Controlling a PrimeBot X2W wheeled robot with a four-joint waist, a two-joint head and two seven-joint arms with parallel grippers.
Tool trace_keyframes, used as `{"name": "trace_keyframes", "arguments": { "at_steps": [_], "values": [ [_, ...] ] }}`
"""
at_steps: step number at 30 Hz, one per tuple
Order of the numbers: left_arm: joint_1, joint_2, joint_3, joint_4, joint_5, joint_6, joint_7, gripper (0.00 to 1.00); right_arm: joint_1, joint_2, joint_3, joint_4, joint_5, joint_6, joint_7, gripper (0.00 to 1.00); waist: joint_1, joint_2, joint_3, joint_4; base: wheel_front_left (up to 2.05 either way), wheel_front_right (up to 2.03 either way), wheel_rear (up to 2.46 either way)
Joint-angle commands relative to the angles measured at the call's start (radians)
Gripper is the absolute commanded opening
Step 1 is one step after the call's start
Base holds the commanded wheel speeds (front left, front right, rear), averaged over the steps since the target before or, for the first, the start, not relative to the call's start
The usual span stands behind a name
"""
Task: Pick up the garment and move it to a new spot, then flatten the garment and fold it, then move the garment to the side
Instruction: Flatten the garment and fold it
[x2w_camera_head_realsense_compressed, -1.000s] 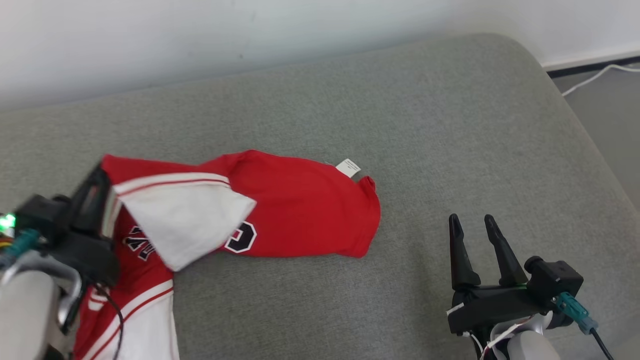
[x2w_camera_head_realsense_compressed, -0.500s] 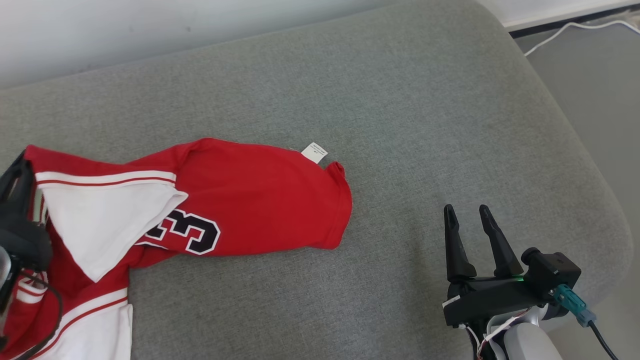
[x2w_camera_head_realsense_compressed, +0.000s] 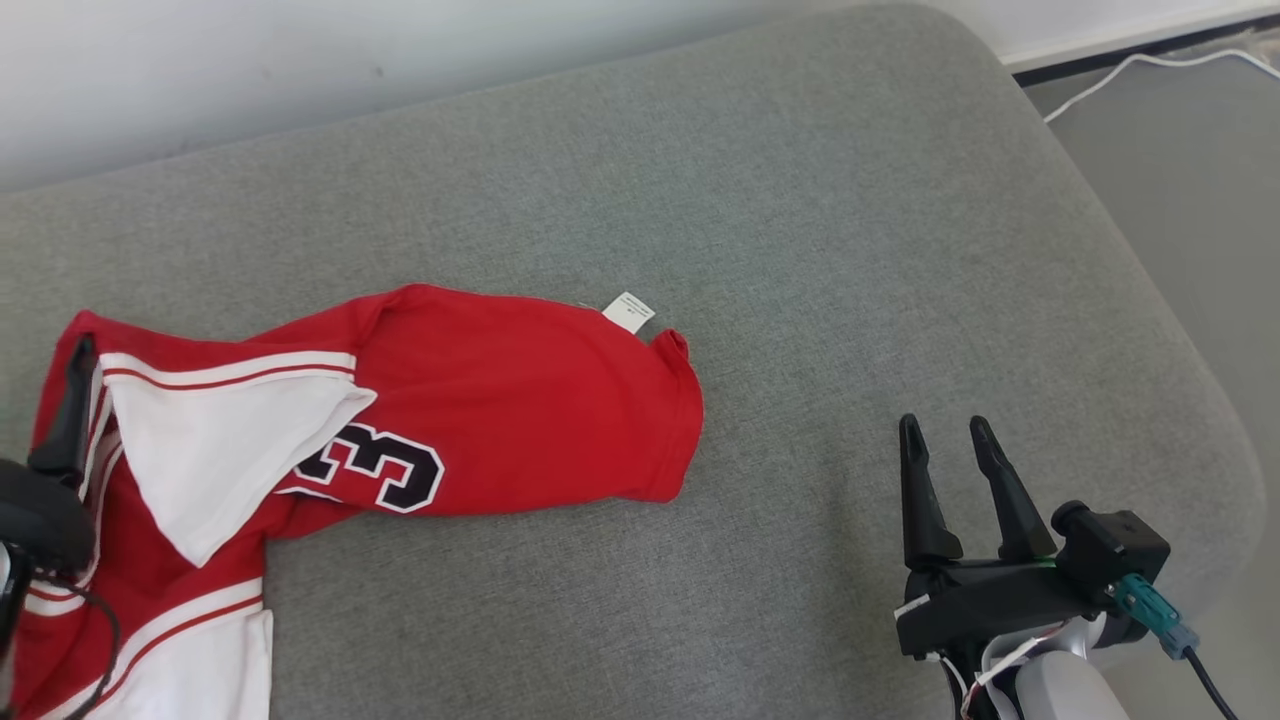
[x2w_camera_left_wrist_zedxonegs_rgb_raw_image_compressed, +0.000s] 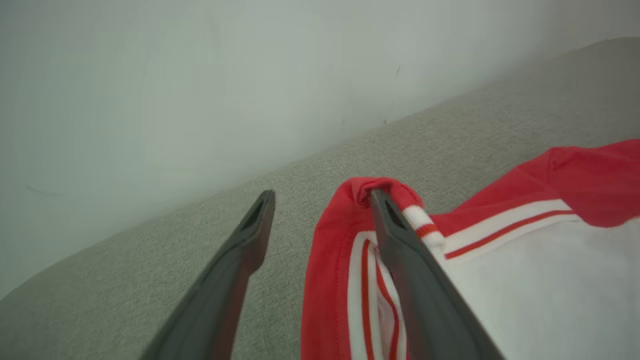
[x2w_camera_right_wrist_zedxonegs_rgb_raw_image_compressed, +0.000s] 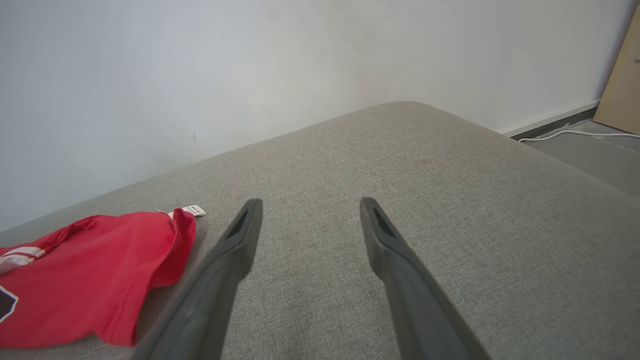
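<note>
You see the jersey (x2w_camera_head_realsense_compressed: 500, 410) lying on the grey cushion (x2w_camera_head_realsense_compressed: 800, 250), in the left half of the head view, not flat but crumpled. A white side panel (x2w_camera_head_realsense_compressed: 210, 450) is folded over its front and covers part of the black numerals; only a "3" (x2w_camera_head_realsense_compressed: 385, 465) can be read fully. Its red lower part stretches toward the middle of the cushion, and the small white label (x2w_camera_head_realsense_compressed: 628, 311) sticks out at the far edge there. Your left gripper (x2w_camera_left_wrist_zedxonegs_rgb_raw_image_compressed: 321, 195) is at the left end of the jersey with its fingers apart. In the left wrist view one finger has its tip inside a red fold next to the striped trim, touching the cloth, and the other finger stands over bare cushion just beside the jersey. The cloth is not pinched between them. Your right gripper (x2w_camera_head_realsense_compressed: 943, 425) is low on the right side of the head view, its fingers also apart, with nothing between them. It is over bare cushion, well apart from the red hem, which lies to its left.
</note>
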Motion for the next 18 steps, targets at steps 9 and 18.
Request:
{"name": "trace_keyframes", "arguments": {
  "at_steps": [9,18],
  "values": [
    [0.175,-0.049,0.115,-0.230,-0.047,0.042,-0.005,1.00,0.020,-0.002,-0.009,0.001,-0.017,0.000,-0.001,1.00,-0.0001,0.0000,-0.035,0.080,0.00,0.00,0.00],
    [0.337,-0.167,0.224,-0.480,-0.048,0.095,-0.005,1.00,0.037,-0.002,-0.012,0.010,-0.031,0.000,-0.001,1.00,-0.0001,0.0000,-0.067,0.140,0.00,0.00,0.00]
  ]
}}
